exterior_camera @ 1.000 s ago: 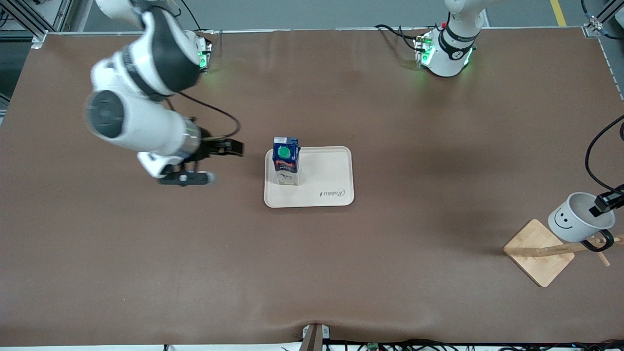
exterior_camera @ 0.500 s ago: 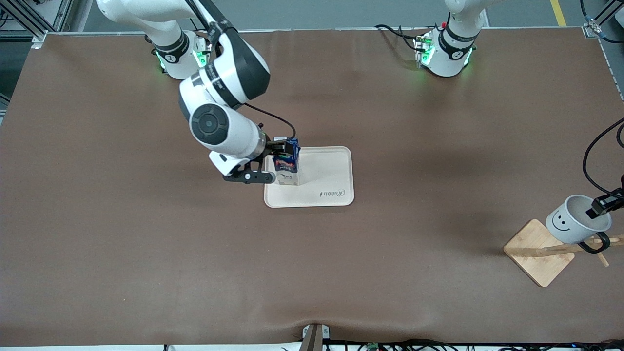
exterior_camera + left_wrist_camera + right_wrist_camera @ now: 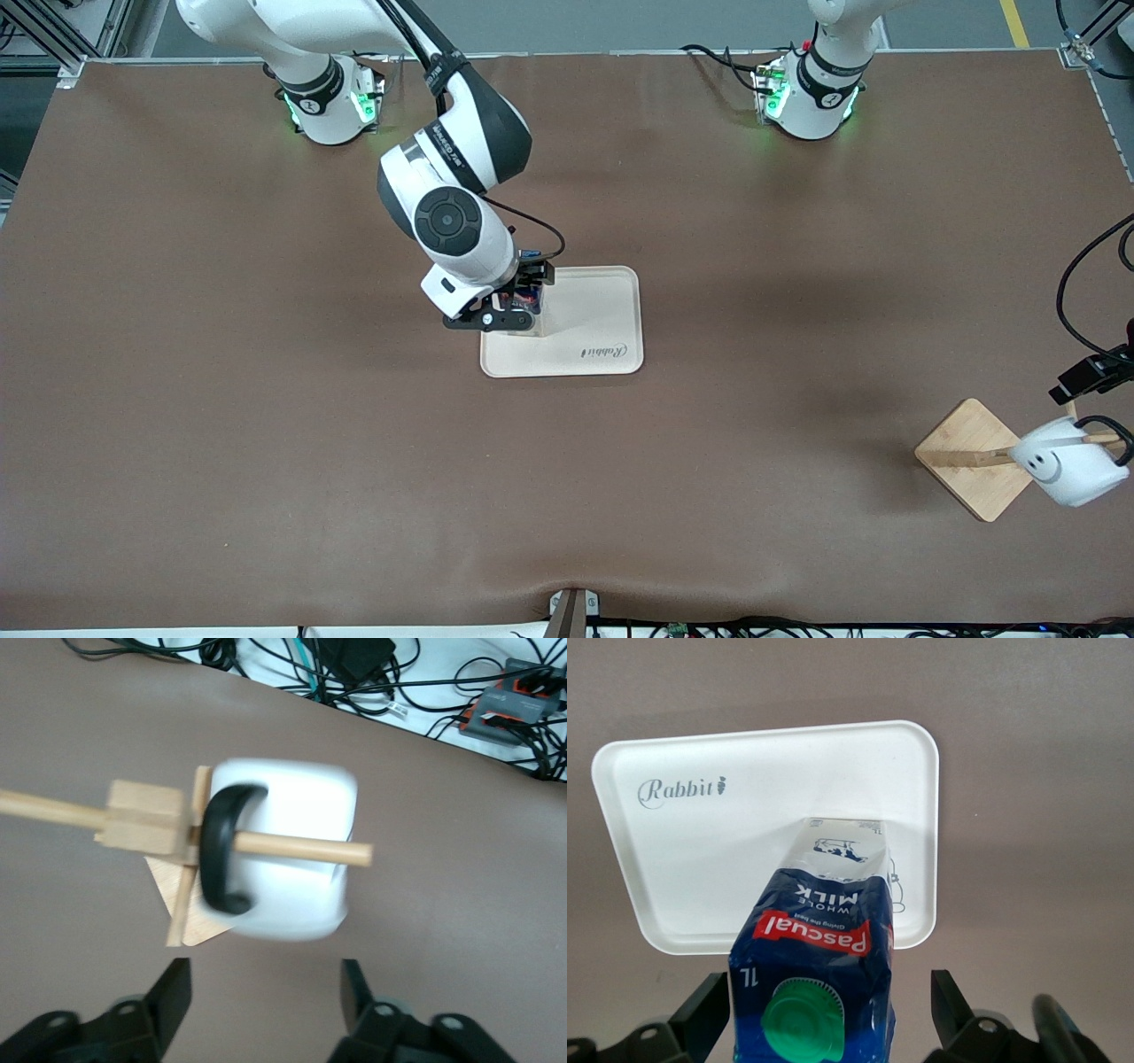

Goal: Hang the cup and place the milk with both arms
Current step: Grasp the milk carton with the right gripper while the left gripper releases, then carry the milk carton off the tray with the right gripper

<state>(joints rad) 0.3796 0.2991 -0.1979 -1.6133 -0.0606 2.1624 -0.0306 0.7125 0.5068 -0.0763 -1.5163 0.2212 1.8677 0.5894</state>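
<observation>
Two arms on the job at one brown counter [image 3: 266,443], green lights [image 3: 363,106] glowing at both bases. Right gripper [image 3: 824,1014] down over the tray [image 3: 602,306], straddling the milk [image 3: 819,930]. Its fingers [image 3: 704,1014] spread wide on either side of the carton and not squeezing it, with a sliver of gap showing on at least one side in the right wrist view. Milk upright on the tray, green cap [image 3: 799,1023] up, parked in the tray corner toward the right arm's end and farther from the front camera, mostly hidden under the wrist in the front view. Tray itself about mid-counter, pale, with "Rabbit" [image 3: 682,790] printed on it. Over at the left arm's end, nearer the front camera than the tray: a wooden rack [image 3: 970,456] with a square base and a thin peg [image 3: 306,849]. Cup [image 3: 1063,465] hanging off that peg by its black handle [image 3: 217,850], tipped over sideways, smiley showing in the front view. Left gripper [image 3: 264,992] hovering just above the cup and rack, fingers [image 3: 173,997] spread apart, pinching nothing, clear of the cup. Bunch of cables [image 3: 354,665] off the counter edge in the left wrist view.
</observation>
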